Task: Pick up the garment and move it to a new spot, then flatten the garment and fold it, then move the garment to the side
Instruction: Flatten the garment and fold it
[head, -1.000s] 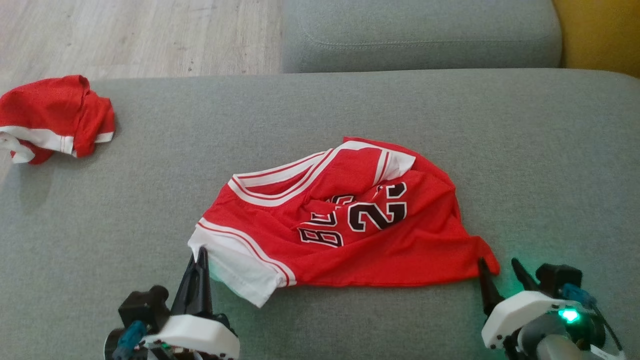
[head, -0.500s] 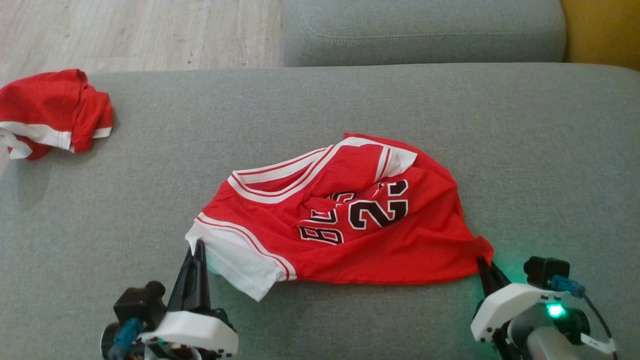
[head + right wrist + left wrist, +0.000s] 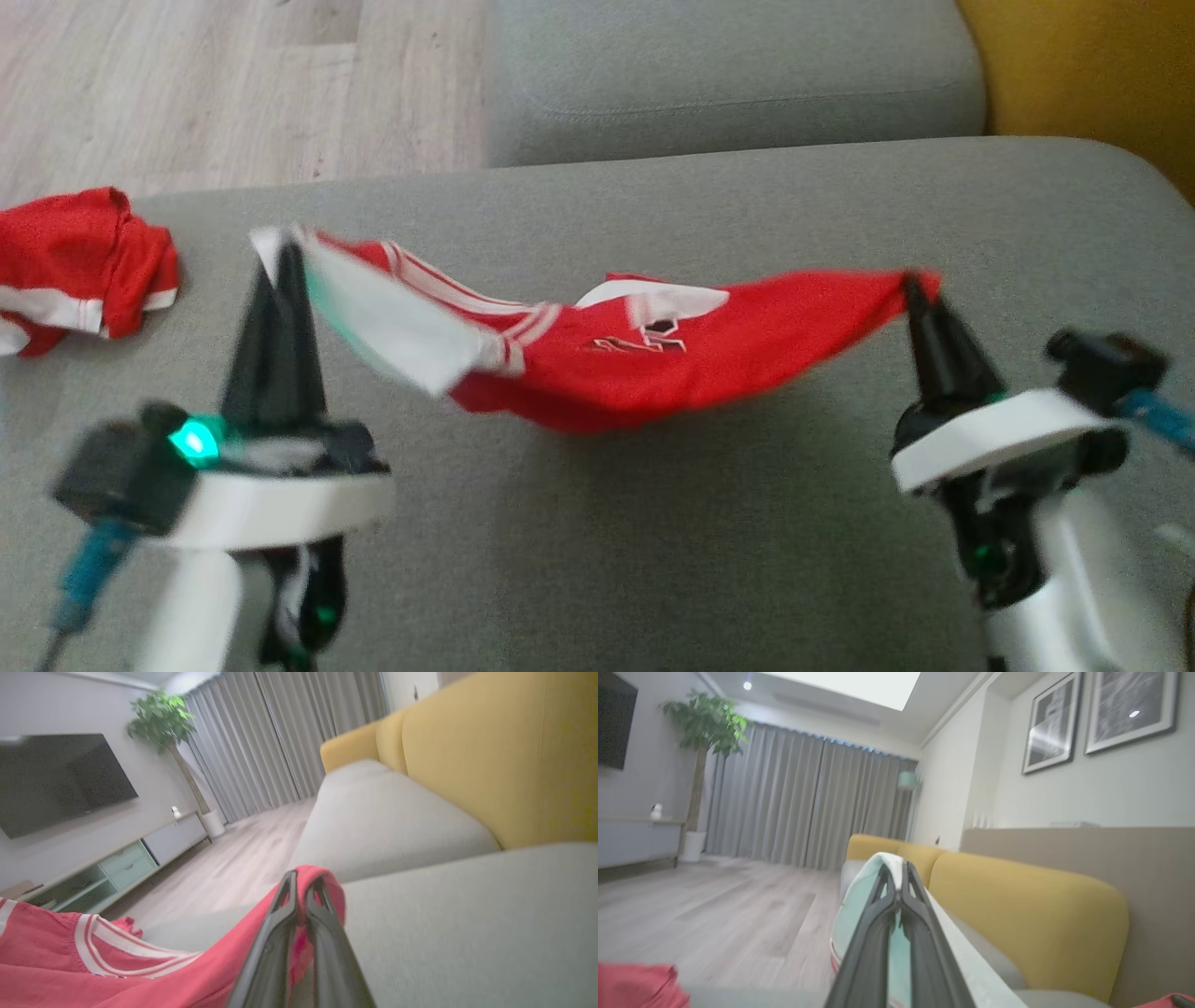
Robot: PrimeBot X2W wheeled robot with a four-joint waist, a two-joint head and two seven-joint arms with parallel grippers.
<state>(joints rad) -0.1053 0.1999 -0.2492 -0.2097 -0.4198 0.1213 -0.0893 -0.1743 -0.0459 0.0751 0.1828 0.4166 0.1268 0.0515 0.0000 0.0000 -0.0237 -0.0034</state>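
The garment (image 3: 644,359) is a red jersey with white trim and black numbers, hanging stretched in the air above the grey sofa seat (image 3: 653,523). My left gripper (image 3: 280,245) is shut on its white-edged corner at the left. My right gripper (image 3: 910,280) is shut on its red corner at the right. The cloth sags between them. In the left wrist view, pale cloth (image 3: 864,905) is pinched at the gripper (image 3: 899,868) tips. In the right wrist view, red cloth (image 3: 140,975) is folded over the gripper (image 3: 301,879) tips.
A second crumpled red garment (image 3: 79,266) lies at the seat's far left edge. Another grey cushion (image 3: 728,84) sits beyond, with wooden floor (image 3: 187,84) at the left and a yellow backrest (image 3: 1092,75) at the right.
My right gripper shut on the jersey's right corner. Both arms then rose and carried the jersey off the seat, stretched between them. The head camera shifted too.
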